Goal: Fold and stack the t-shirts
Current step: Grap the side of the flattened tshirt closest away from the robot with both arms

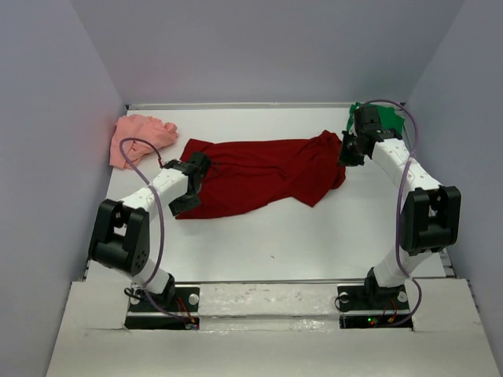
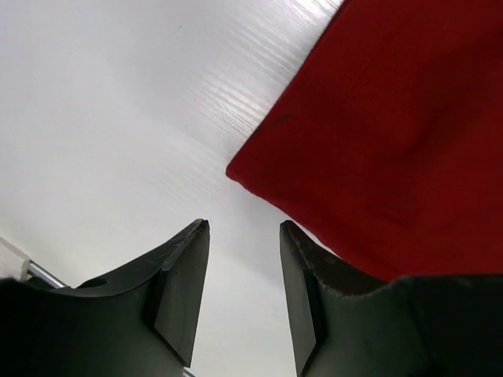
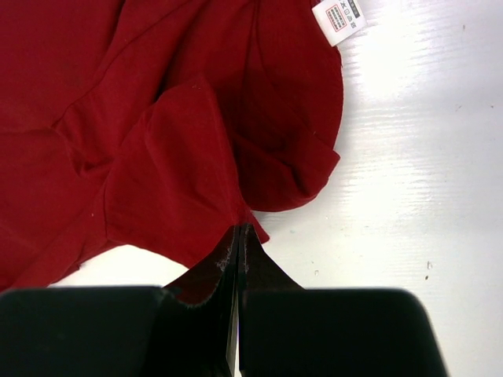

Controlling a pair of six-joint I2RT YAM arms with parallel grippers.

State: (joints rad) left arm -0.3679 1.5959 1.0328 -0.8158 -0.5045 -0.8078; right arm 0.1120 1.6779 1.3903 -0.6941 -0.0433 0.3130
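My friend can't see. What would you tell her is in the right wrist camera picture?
A rumpled dark red t-shirt fills the upper left, lying on a white table. The right end effector is shut at the bottom middle, tips meeting the shirt's edge; whether cloth is pinched is unclear. A small white label shows near the top.
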